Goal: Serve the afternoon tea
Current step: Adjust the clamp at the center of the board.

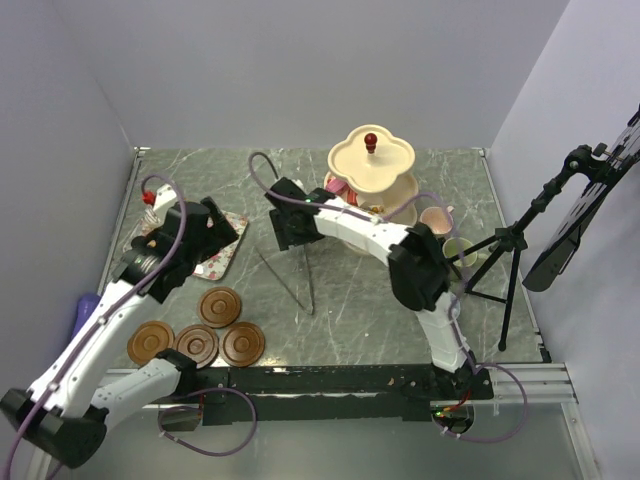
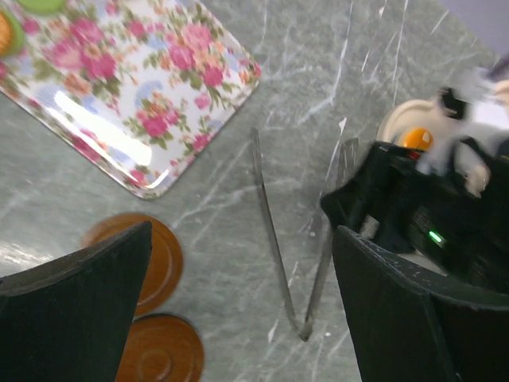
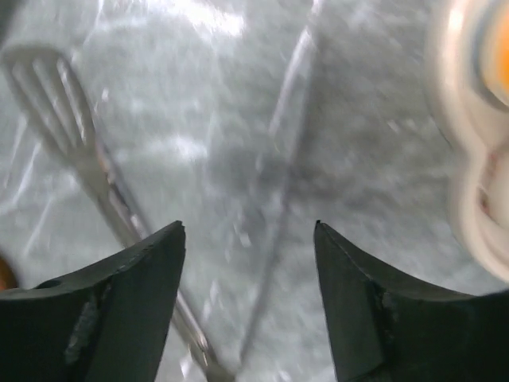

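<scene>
**A:** Green marble counter [image 1: 380,310], pale walls. Where's the tea stuff?

**B:** Stand [image 1: 371,160] is far mid-counter w/ a cake [image 2: 415,138] on its lower tier. Pink mug [image 1: 437,218] just beside it, toward the right edge. Saucers [image 1: 218,307] near the left corner, all bare.

**A:** Claws?

**B:** Left claw [image 2: 242,235] is wide open and empty, by the floral tray [image 1: 215,255]. Right claw [image 3: 250,227] has its jaws apart w/ nothing in them, above the tongs [image 1: 286,281] lying mid-counter.

**A:** Step?

**B:** Prob. the tongs step. Next: lower the right claw square over both tong arms and close gently so they don't skid.

Cream stand [image 1: 392,160] with red knob upright at the back of the bench [image 1: 400,320], pink mug [image 1: 437,218] and green mug [image 1: 461,251] beside it, four brown saucers [image 1: 242,344] flat near the front
</scene>
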`<action>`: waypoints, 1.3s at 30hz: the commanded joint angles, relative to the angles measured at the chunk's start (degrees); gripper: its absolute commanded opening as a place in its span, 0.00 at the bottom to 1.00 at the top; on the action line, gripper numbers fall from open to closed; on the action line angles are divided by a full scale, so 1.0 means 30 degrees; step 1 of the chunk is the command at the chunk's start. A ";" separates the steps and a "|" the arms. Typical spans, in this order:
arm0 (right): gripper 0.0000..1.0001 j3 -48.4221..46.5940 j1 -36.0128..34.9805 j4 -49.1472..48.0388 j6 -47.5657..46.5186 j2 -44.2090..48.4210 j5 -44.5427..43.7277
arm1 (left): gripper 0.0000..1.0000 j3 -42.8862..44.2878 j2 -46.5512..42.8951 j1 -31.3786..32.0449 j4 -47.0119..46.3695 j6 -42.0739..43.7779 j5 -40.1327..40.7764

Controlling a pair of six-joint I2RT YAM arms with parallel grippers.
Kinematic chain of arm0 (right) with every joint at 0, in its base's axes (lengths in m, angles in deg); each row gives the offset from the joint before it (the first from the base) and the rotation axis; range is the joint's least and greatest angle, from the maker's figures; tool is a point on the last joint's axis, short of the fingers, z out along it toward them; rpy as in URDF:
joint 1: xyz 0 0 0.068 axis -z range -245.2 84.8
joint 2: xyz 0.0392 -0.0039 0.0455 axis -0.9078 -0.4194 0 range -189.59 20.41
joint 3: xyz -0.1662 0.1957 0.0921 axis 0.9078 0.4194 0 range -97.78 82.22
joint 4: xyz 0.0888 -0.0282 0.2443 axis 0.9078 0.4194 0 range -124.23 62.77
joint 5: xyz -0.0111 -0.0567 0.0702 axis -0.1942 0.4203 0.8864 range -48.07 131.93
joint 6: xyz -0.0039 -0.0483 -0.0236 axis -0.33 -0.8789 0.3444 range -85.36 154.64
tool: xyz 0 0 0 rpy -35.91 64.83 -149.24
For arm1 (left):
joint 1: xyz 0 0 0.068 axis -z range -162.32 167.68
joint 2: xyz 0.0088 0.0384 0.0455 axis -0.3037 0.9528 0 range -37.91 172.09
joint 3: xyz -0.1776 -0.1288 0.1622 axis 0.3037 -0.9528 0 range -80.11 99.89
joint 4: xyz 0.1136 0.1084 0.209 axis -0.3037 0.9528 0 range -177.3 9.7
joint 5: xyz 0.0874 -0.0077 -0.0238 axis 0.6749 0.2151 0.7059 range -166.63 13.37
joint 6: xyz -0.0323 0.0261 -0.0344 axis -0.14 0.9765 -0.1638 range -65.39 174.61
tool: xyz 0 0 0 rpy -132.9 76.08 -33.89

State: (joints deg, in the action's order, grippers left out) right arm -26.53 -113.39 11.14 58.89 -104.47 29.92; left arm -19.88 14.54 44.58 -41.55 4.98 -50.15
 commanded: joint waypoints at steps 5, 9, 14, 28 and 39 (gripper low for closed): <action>0.87 0.3640 0.0415 -0.2727 -0.2543 0.9567 0.0457 | 1.00 -0.0417 0.4455 -0.0264 -0.1919 -0.4429 -0.3491; 0.88 0.4549 0.0563 -0.3518 -0.3891 1.2091 0.1072 | 1.00 -0.1207 0.6975 0.0319 -0.3034 -0.7211 -0.4226; 0.88 0.4698 0.0592 -0.3521 -0.4741 1.3587 0.1541 | 0.97 0.0133 1.0753 0.2165 -0.4149 -0.7074 -0.4257; 0.88 0.4931 0.0593 -0.3958 -0.8459 1.5170 0.2951 | 0.52 0.5295 1.8228 0.2549 -0.0136 -0.3823 -0.1386; 0.88 0.5839 0.0622 -0.3989 -0.8378 1.5406 0.2480 | 0.01 0.4301 1.8671 0.2578 -0.3879 0.3730 0.0928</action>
State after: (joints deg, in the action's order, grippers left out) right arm -9.35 -111.81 0.93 34.07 -59.96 38.22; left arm -5.90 70.23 52.20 -47.12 3.36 -52.62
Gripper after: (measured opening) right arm 0.878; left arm 0.085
